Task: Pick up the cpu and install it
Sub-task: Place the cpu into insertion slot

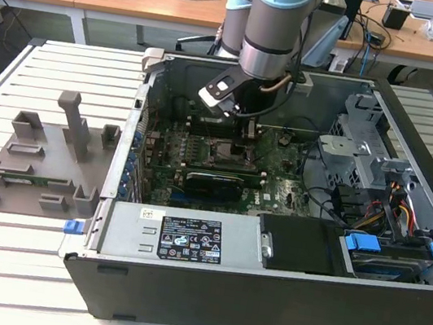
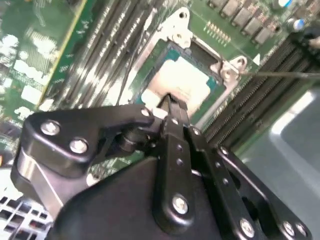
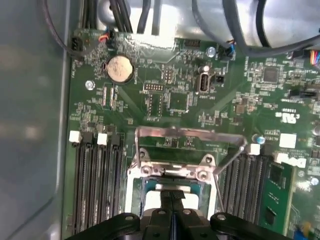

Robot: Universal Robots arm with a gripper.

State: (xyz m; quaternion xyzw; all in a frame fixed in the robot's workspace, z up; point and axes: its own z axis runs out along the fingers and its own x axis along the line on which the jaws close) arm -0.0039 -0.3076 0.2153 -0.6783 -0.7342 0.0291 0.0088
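— One thing first: where is the cpu (image 2: 182, 82) right now?

— Directly under my pincer (image 2: 170, 102). It lies flat inside the socket frame (image 2: 227, 70), silver top up. My fingertips are at its near edge, touching it or just shy of it; I cannot tell which.

— Are you gripping it?

— Not as far as I can see. In both wrist views my two fingers are pressed together with nothing between them. The chip sits in the socket on its own.

— So which step is this?

— I judge it the seating step. The pick-up looks done, and I am probably nudging or checking the chip at its edge. The metal bracket (image 3: 190, 132) stands swung up beyond my tips, not yet closed over the chip.

— What does a move from here call for?

— A light, straight touch. Any sideways drag could shift the chip on its contacts. The memory slots (image 3: 95, 185) flank me closely on both sides, so I have little room to swing. The grey fixture tray (image 1: 46, 144) sits well away from me, outside the computer case (image 1: 260, 301).
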